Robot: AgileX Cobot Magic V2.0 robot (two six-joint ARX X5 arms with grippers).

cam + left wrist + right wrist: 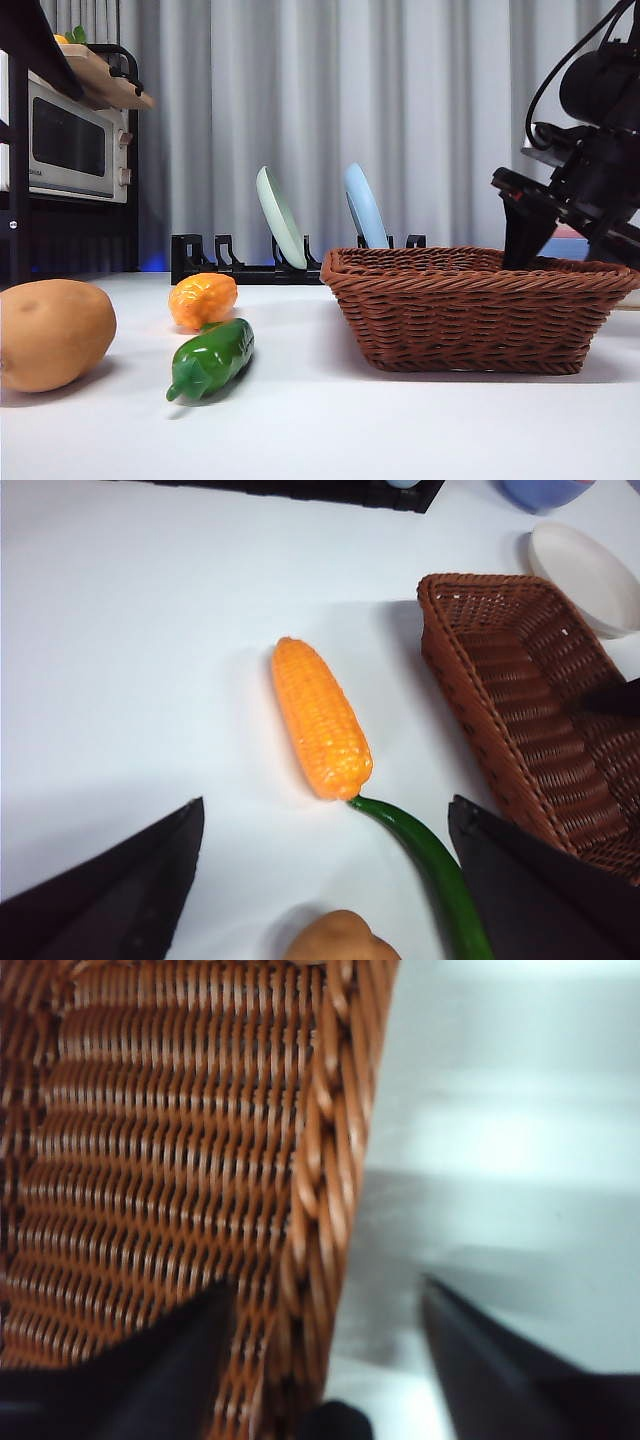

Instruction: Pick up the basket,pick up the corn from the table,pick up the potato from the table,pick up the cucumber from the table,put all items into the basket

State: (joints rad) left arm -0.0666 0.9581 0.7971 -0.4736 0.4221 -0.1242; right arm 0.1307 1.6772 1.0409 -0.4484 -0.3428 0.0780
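The brown wicker basket (478, 308) stands on the table at the right. My right gripper (566, 243) is open and astride its braided rim (322, 1160), one jaw inside the basket and one outside. The orange corn (203, 300) lies left of the basket, with the green cucumber (212, 360) in front of it and the tan potato (52, 333) at the far left. My left gripper (325, 808) is open and empty, hovering above the corn (320, 720), the cucumber (432, 872) and the potato (340, 942). The basket (520, 690) lies beside them.
A black dish rack (215, 262) at the back holds a green plate (279, 218) and a blue plate (365, 206). A toaster oven (70, 150) stands on a shelf at the left. A white dish (585, 562) and a blue bowl (545, 492) lie beyond the basket.
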